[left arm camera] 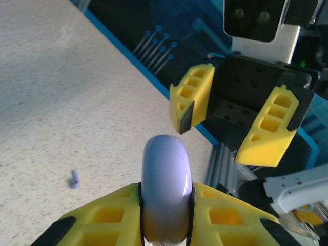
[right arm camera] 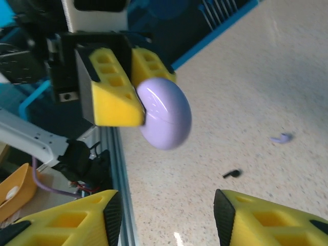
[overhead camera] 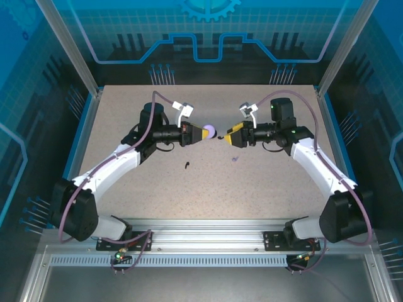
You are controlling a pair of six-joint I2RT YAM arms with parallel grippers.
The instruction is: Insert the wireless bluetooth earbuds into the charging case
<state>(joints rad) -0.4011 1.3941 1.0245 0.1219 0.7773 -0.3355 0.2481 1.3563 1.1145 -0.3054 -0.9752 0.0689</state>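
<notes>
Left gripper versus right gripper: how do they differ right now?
The left gripper is shut on the lavender case; the right gripper is open and empty. The left gripper points toward the robot's right, the right gripper toward its left, tips facing. Both have yellow fingers and hover above the table.

Speckled beige table (overhead camera: 252, 195), blue patterned walls (overhead camera: 264, 25)
</notes>
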